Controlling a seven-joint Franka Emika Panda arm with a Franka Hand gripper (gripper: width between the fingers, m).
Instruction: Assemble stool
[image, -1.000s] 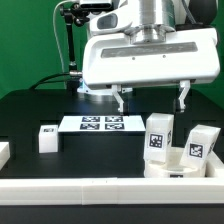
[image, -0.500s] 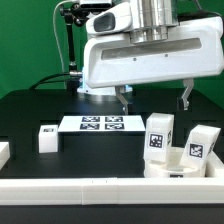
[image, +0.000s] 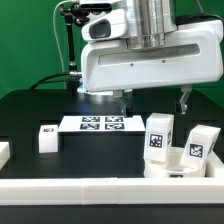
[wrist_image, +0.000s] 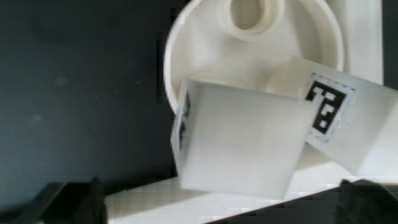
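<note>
The round white seat (image: 168, 172) lies at the exterior view's right, near the front rail. Two white block legs rest on it, one (image: 159, 135) upright on the left and one (image: 200, 145) tilted on the right, both with tags. The third leg (image: 47, 137) stands alone on the black table at the left. My gripper (image: 152, 101) hangs open and empty above and behind the seat. In the wrist view the seat (wrist_image: 249, 45) and the two legs (wrist_image: 240, 145) (wrist_image: 338, 105) lie below my open gripper (wrist_image: 217, 205), whose dark fingertips (wrist_image: 71, 200) show at the corners.
The marker board (image: 100, 124) lies flat in the table's middle. A long white rail (image: 90, 196) runs along the front edge. A small white piece (image: 4, 152) sits at the far left. A black stand (image: 68, 45) rises at the back.
My gripper has come down a little above the seat and legs, still open. The parts have not moved.
</note>
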